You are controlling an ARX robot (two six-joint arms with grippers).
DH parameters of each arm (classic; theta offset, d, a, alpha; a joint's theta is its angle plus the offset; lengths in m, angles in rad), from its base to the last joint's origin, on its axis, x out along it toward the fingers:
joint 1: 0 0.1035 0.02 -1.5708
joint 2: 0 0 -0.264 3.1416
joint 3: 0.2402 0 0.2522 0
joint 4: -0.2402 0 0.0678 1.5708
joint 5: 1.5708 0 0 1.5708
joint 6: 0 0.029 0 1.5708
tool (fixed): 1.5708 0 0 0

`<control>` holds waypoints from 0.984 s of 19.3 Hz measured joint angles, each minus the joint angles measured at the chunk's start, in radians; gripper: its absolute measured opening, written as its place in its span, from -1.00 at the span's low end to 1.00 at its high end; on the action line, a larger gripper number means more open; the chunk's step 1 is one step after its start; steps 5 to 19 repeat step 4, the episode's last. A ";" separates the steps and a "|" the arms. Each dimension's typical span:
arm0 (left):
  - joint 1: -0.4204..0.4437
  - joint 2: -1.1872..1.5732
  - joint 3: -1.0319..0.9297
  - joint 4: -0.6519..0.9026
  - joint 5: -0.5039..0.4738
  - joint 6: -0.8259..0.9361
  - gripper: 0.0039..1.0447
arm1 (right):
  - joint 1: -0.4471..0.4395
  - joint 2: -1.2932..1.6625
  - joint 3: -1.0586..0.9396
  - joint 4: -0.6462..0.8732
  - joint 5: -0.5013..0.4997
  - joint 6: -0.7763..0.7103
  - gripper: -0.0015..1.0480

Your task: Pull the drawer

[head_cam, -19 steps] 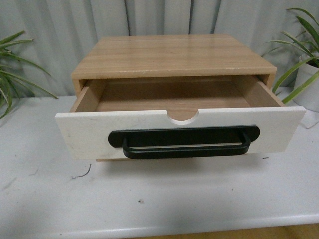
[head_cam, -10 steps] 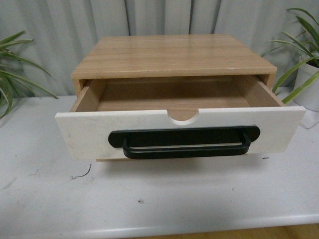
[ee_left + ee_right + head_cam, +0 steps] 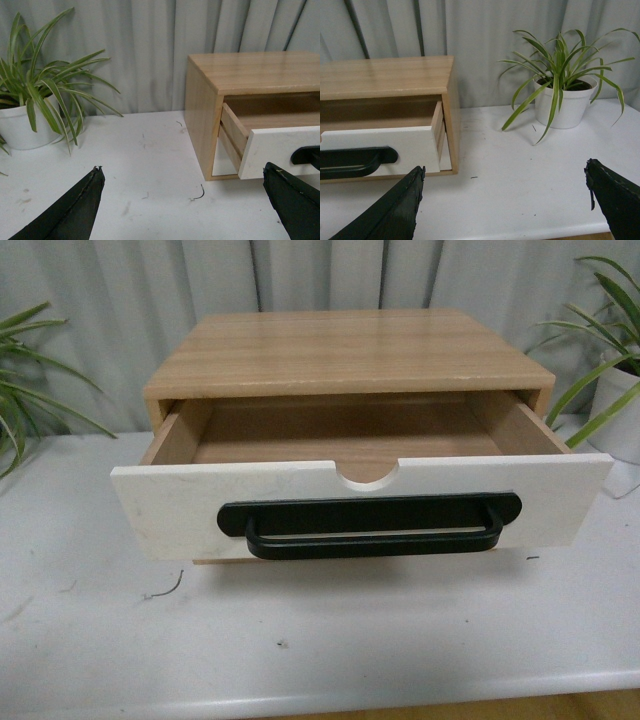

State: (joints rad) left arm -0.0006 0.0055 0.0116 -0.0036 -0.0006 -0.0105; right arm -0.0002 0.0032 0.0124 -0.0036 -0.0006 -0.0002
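The drawer (image 3: pixel 360 502) stands well out of its light wood cabinet (image 3: pixel 348 350) on the white tabletop (image 3: pixel 320 630), its inside bare. The white front with the half-round notch (image 3: pixel 366 476) in its top edge hangs forward of the cabinet. The black bar handle (image 3: pixel 372 526) runs across the middle of the front.

Neither arm shows in the front view. In the left wrist view the left hand (image 3: pixel 185 200) is spread wide and holds nothing; the drawer's left corner sits ahead of it, just beyond its right finger. In the right wrist view the right hand (image 3: pixel 505 200) is likewise wide and empty, with the drawer's right end and the tip of the handle ahead of its left finger. One potted plant (image 3: pixel 560 95) stands ahead of the right hand, well apart from the drawer, and another potted plant (image 3: pixel 35 110) stands ahead of the left hand.

The drawer looks stiff and fairly light: thin board sides and a rigid front. The bar handle is the obvious hold, a firm loop with a gap behind it for a finger. The painted front looks smooth and probably too slick to grip by its edge.

Against the earlier front views nothing has changed: the drawer is just as far out and no arm has entered. The pull appears done.
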 joint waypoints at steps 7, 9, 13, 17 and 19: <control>0.000 0.000 0.000 0.000 0.000 0.000 0.88 | 0.000 0.000 0.000 0.000 0.000 0.000 0.88; 0.000 0.000 0.000 0.000 0.000 0.000 0.88 | 0.000 0.000 0.000 0.000 0.000 0.000 0.88; 0.000 0.000 0.000 0.000 0.000 0.000 0.88 | 0.000 0.000 0.000 0.000 0.000 0.000 0.88; 0.000 0.000 0.000 0.000 0.000 0.000 0.88 | 0.000 0.000 0.000 0.000 0.000 0.000 0.88; 0.000 0.000 0.000 0.000 0.000 0.000 0.88 | 0.000 0.000 0.000 0.000 0.000 0.000 0.88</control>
